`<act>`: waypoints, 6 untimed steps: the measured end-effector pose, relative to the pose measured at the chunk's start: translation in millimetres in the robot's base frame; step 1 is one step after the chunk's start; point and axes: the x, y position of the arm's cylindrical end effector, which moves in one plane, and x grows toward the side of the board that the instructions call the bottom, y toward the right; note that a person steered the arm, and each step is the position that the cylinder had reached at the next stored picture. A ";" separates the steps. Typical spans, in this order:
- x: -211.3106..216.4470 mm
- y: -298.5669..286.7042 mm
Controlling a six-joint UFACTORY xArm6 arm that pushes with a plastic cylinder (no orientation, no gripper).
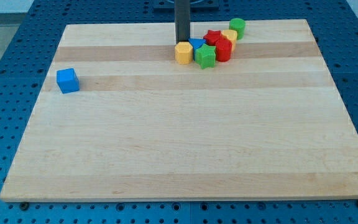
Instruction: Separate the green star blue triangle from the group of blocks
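The green star [206, 56] lies at the front of a cluster near the view's top. The blue triangle [196, 43] sits just behind it, partly hidden. A yellow hexagon block [183, 53] touches the cluster's left side. My tip [183, 42] stands directly behind the yellow hexagon, just left of the blue triangle. A red star [213, 37], a red block [223, 50], a yellow block [229, 35] and a green cylinder [237, 26] make up the cluster's right part.
A blue cube [68, 80] sits alone near the board's left edge. The wooden board [185, 149] rests on a blue perforated table [5, 68]. The rod's shaft rises out of the view's top.
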 end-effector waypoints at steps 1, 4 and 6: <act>10.5 1.0; 12.6 17.3; 37.7 32.4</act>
